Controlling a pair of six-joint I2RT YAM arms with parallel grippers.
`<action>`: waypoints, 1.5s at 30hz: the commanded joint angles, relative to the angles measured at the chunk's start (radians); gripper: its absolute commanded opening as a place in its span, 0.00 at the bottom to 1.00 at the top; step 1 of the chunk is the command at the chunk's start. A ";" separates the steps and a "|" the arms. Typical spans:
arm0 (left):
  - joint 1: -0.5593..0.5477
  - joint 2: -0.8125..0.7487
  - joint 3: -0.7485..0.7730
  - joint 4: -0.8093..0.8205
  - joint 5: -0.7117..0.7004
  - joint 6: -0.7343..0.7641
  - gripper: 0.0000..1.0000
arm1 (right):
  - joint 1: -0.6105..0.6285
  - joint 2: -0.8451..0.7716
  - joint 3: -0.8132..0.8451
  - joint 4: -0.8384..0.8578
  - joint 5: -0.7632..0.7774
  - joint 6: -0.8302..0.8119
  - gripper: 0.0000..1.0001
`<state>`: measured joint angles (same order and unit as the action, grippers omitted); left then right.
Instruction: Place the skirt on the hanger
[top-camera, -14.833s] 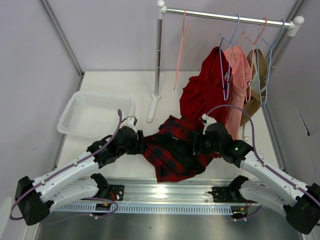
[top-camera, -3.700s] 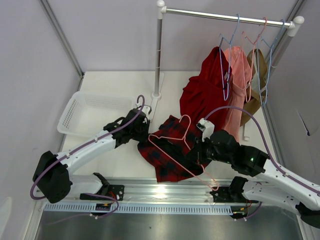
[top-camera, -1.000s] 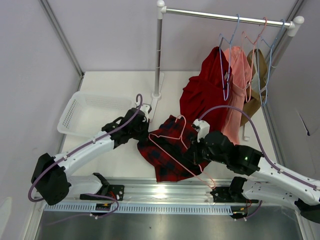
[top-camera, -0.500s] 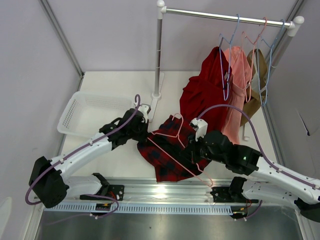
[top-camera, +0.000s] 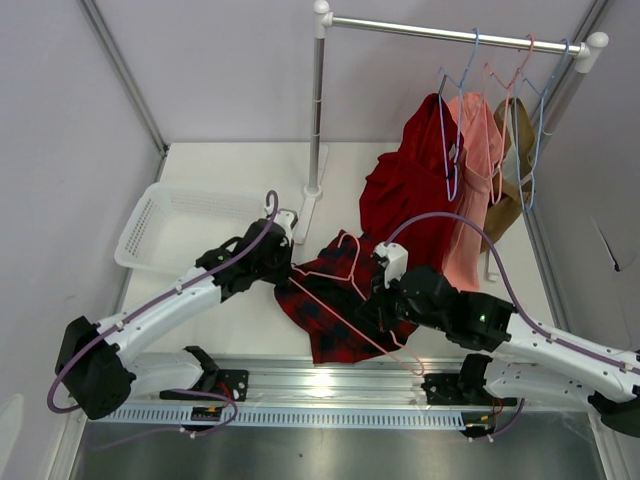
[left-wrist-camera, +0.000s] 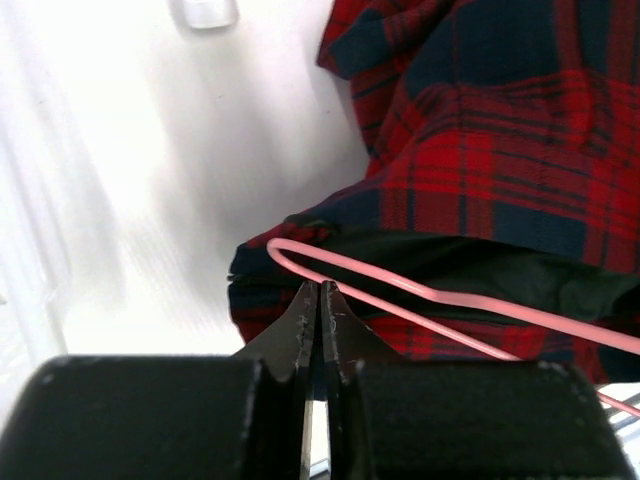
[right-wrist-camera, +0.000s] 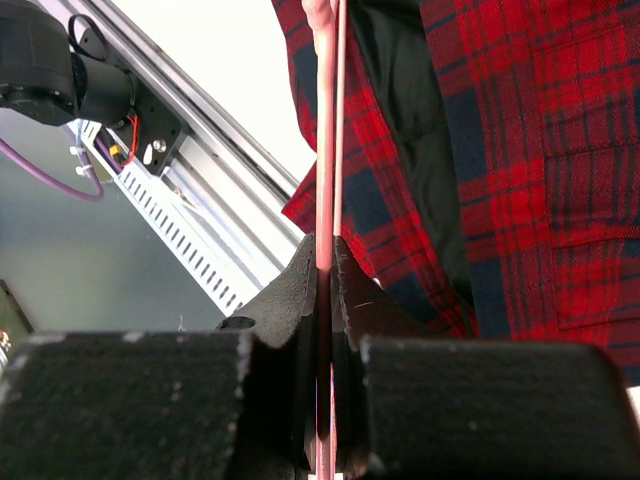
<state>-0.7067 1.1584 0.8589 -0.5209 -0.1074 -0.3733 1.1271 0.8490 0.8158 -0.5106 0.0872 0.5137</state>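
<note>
The red-and-black plaid skirt (top-camera: 335, 300) lies crumpled on the table between my two arms. The pale-pink hanger (top-camera: 340, 309) lies slanted across it, hook toward the rack. My right gripper (top-camera: 378, 310) is shut on the hanger's wire (right-wrist-camera: 325, 150), with the skirt (right-wrist-camera: 540, 150) spread beyond the fingers. My left gripper (top-camera: 288, 268) is at the skirt's left edge, just below the hanger's bent end (left-wrist-camera: 290, 250). In the left wrist view its jaws are shut, with nothing showing between them and plaid cloth (left-wrist-camera: 480, 150) ahead.
A white basket (top-camera: 180, 225) sits at the left. The rack's upright pole (top-camera: 318, 110) stands behind the skirt. A plain red garment (top-camera: 410, 180), a salmon one (top-camera: 478, 150) and blue hangers (top-camera: 447, 130) hang from the rack at the right. A metal rail (top-camera: 320, 385) runs along the near edge.
My right gripper has carried the hanger a little left, bringing its bent end up to the left gripper. The left jaws have closed.
</note>
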 joint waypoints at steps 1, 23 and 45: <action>-0.005 0.014 0.020 -0.011 -0.060 -0.027 0.10 | 0.017 -0.033 0.020 0.001 0.037 -0.007 0.00; 0.104 0.070 0.034 0.105 0.081 0.008 0.23 | 0.059 -0.126 0.060 -0.180 0.051 0.013 0.00; 0.173 0.098 0.037 0.068 0.264 0.080 0.28 | 0.056 -0.168 0.063 -0.259 0.138 -0.010 0.00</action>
<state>-0.5465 1.2572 0.8738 -0.4549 0.1131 -0.3267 1.1770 0.7010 0.8387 -0.7376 0.1486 0.5213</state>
